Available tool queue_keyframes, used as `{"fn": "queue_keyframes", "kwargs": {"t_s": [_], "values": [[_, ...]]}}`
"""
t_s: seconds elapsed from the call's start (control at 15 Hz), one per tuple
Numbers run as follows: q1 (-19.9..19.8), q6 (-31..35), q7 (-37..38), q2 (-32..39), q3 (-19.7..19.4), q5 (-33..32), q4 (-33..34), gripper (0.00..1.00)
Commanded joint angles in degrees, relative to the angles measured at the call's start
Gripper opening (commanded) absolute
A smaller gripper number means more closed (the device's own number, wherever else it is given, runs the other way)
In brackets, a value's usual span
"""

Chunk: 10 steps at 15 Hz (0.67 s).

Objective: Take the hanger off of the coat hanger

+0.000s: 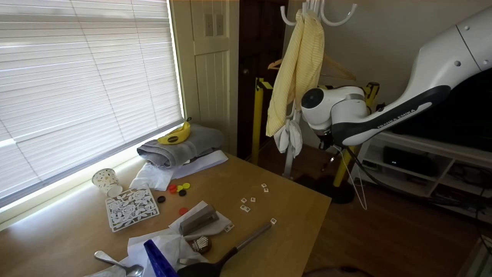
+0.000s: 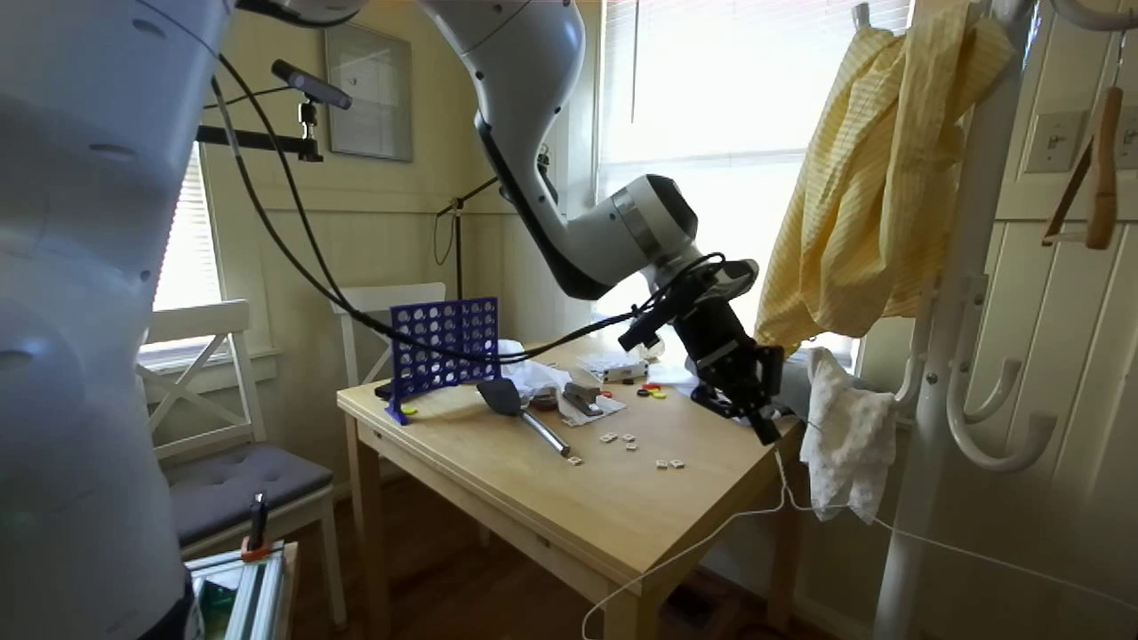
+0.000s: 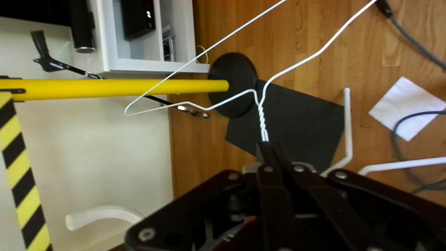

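Pinching the hanger (image 3: 262, 120) by its twisted neck, my claw (image 3: 271, 150) has its fingers drawn tight together on the wire, and the loop hangs below them in both exterior views. On my screens, the hanger is over the floor (image 1: 369, 246), apart from the stand (image 2: 917, 498); its own hook end is hidden from me. On the stand hang a yellow garment (image 1: 298, 73), a white cloth (image 2: 845, 436) and a wooden hanger (image 2: 1105, 169). The counter (image 1: 292, 238) nearby carries tiles (image 1: 253, 199) and a spatula (image 1: 251, 237).
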Motion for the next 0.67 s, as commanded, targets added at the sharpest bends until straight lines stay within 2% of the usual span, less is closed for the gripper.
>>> {"fn": "queue_keyframes", "kwargs": {"t_s": [0.0, 0.6], "values": [[-1.28, 5.21, -8.36, -2.81, 3.81, 5.33, -2.07, 0.01], [-0.49, 16.15, -32.47, -5.15, 10.28, 19.64, -0.87, 0.01]]}}
